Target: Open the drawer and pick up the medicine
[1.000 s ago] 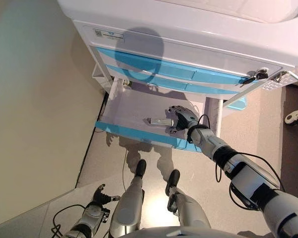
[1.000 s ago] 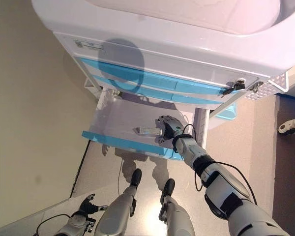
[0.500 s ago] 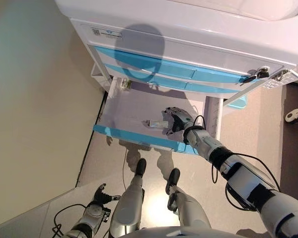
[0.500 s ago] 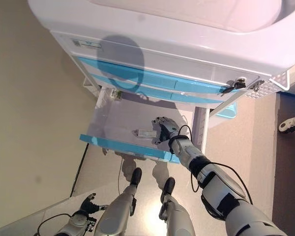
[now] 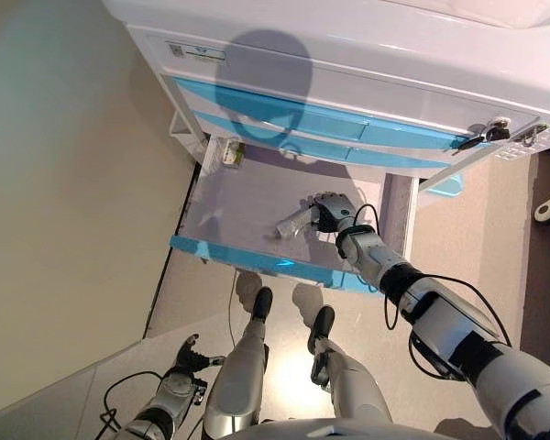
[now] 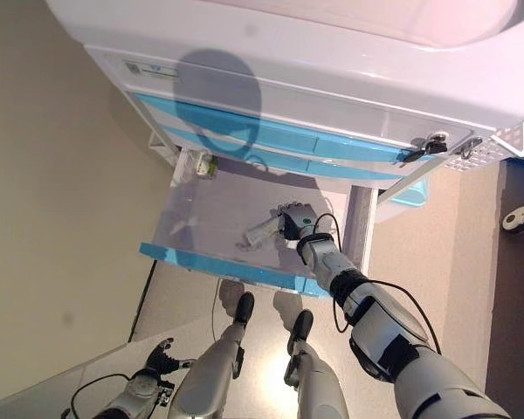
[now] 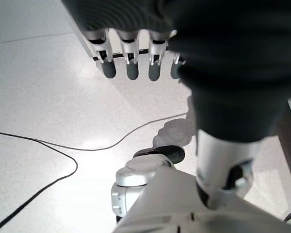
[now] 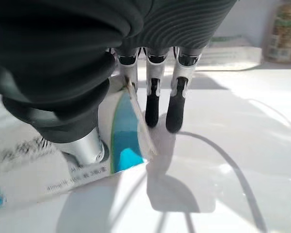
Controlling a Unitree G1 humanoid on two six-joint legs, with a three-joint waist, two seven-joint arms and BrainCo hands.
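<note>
The drawer (image 5: 222, 253) stands pulled right out from the cabinet (image 5: 367, 82), so that half of the job is done. What is new is the medicine box (image 5: 295, 221): a second ago it lay flat on the drawer floor with the right hand (image 5: 330, 212) set down over its end, and now that end is raised, the box slanting up toward the hand while its far end seems to rest on or just above the floor. I take it the hand is still closing on the box, which is not yet clear of the drawer.

Seen from the wrist, the thumb (image 8: 82, 141) is pressed onto one face of the box and the fingers (image 8: 153, 109) curl down behind it, so the hand pinches it by one end. It is a slim white carton with fine print and a teal-and-blue patch near the held end.

More packets (image 5: 231, 153) sit at the drawer's back corner, well apart from it. The left hand (image 5: 185, 359) hangs low by the floor, its fingers loosely bent and holding nothing.
</note>
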